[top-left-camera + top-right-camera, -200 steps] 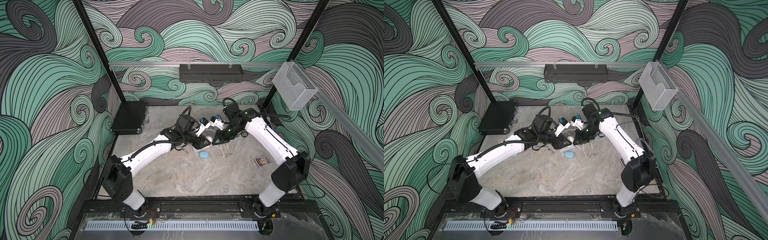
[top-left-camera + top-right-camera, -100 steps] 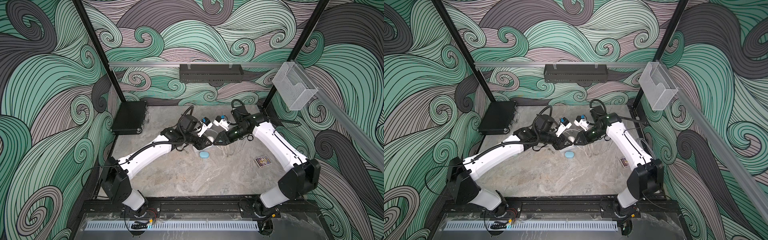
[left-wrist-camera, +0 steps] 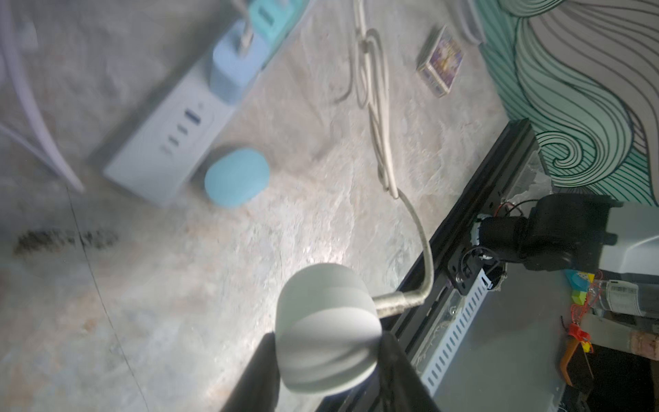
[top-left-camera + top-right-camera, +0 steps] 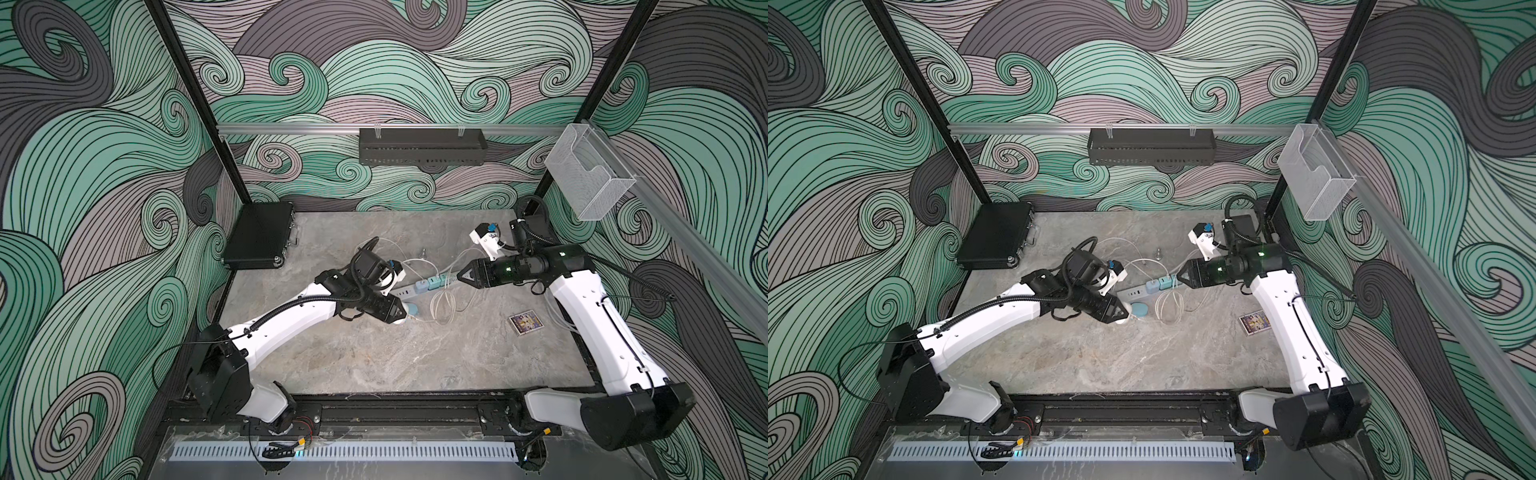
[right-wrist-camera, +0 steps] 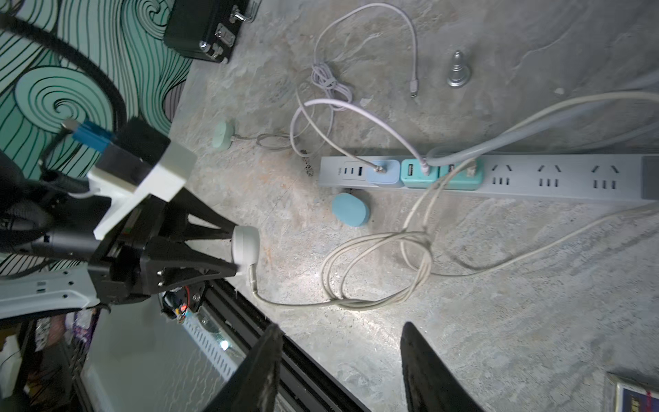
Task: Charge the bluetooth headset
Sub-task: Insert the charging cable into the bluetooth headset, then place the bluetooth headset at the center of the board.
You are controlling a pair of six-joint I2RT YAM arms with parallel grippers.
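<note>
While the left claw [image 5: 233, 251] is clamped on the white headset case [image 3: 326, 331], well above the bench [image 4: 374, 365] near of the strip [image 5: 535, 178], the right claw [image 5: 340, 328] stands apart, empty. Risk: any pull on the cable [image 5: 425, 264] could unseat its plug, and the smooth shell may slip.

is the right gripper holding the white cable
No, the right gripper is open and empty; the white cable runs to the white case held by the left gripper.
</note>
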